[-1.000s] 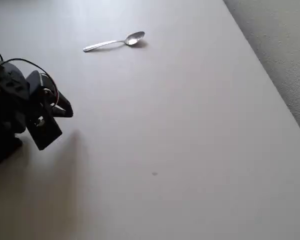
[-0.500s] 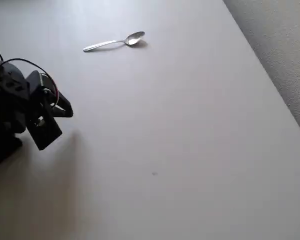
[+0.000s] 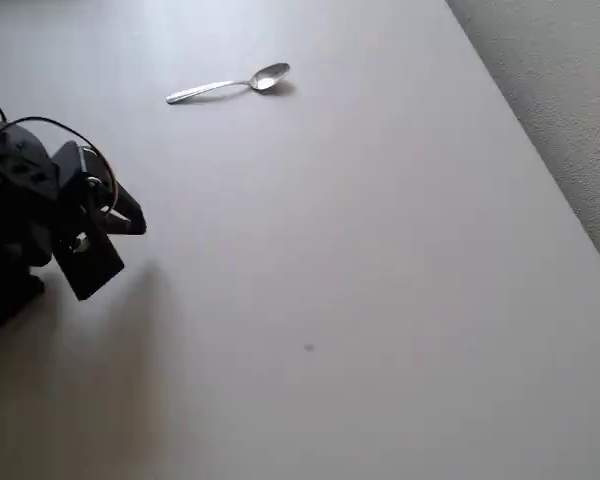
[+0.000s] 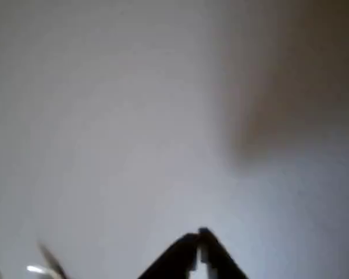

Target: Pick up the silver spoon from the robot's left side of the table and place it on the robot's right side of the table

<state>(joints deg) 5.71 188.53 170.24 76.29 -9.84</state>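
- The job has not really started: the silver spoon (image 3: 229, 85) lies flat on the table (image 3: 380, 250), and nothing is touching it.
- The tool (image 3: 135, 222) sits at the left edge of the overhead view, low over the table and close to the black arm.
- In the wrist view the tool (image 4: 200, 237) has its two tips pressed together at a point, so it is closed with nothing in it.
- The spoon is well apart from the tool. In the overhead view it is up near the top edge, above the tool and off to the right.
- The spoon's handle end points left and is the part closest to the tool. The round bowl is at the far right end.
- I think the step now is to reach out to the spoon. To do it well, the tool should spread its tips wide before it gets there.
- It should come down over the thin handle, across it, with one tip on each side.
- The spoon is flat and shiny, so I think it could slide. Going low and slow would help.
- There is a small bright streak in the bottom left corner of the wrist view. It may be the spoon, but it is too blurry to be sure.
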